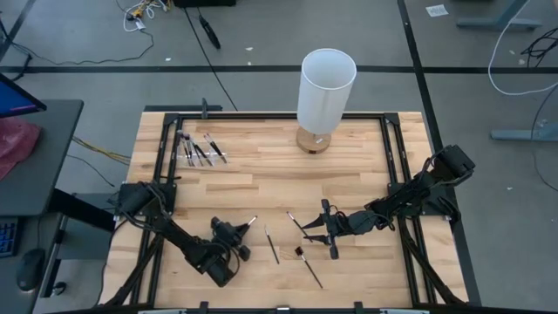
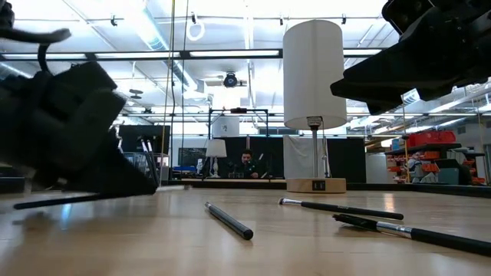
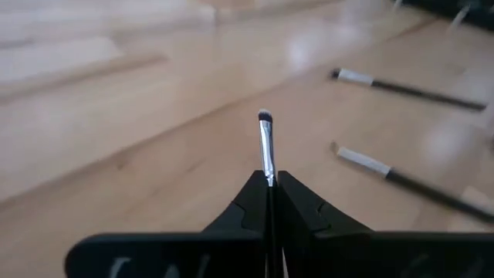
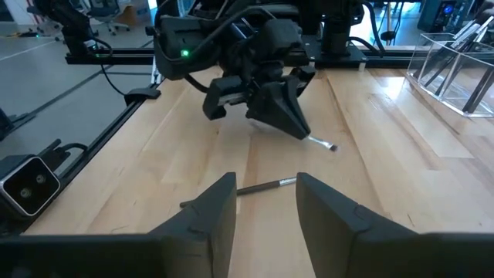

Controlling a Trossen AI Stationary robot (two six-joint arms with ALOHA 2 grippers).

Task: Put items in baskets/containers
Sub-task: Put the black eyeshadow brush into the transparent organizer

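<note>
A: Near the counter's front edge — left gripper (image 1: pixel 247 226) clamps one brush (image 3: pixel 266 143), still close to the countertop.

B: Right gripper (image 1: pixel 316 232) gapes over loose brushes (image 1: pixel 272 245); container (image 1: pixel 197 148) — far-left corner.

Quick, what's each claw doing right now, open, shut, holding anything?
Left claw: shut on a makeup brush, bristle tip sticking out ahead.
Right claw: open, empty, well above the table, over a loose brush.
</note>
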